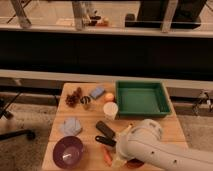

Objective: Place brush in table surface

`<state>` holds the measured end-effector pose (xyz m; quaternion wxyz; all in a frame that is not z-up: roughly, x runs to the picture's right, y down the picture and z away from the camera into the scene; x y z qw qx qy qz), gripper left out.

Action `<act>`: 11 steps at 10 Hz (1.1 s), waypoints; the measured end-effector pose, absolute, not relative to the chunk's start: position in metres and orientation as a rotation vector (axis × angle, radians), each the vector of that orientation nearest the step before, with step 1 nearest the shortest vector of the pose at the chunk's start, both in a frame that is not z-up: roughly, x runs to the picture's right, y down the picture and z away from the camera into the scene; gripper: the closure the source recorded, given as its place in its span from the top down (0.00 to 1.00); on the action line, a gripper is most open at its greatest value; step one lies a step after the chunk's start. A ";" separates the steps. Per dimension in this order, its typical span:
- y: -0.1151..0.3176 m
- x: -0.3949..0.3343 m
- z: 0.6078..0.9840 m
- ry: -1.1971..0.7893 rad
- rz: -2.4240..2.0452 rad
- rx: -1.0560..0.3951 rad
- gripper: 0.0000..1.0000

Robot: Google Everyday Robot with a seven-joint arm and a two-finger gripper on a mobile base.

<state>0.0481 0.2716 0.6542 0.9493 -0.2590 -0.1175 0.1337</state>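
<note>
Far left of the gripper, purple bowl (pixel 67 150) at the near edge of the table surface (pixel 92 157), grey cloth (pixel 71 126) behind it. Just left of the gripper, brush (pixel 106 141) flat on the slats, dark handle reaching toward the jaws. Gripper (pixel 120 147) low over the table's front, at the tip of the white arm (pixel 155 150), jaws spread wide, hold on anything impossible to tell. Behind and right, green tray (pixel 142 100)
</note>
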 end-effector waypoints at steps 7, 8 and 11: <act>0.270 0.043 0.672 -0.215 0.317 -0.528 0.80; 0.270 0.043 0.675 -0.208 0.328 -0.526 0.80; 0.268 0.044 0.683 -0.194 0.341 -0.519 0.80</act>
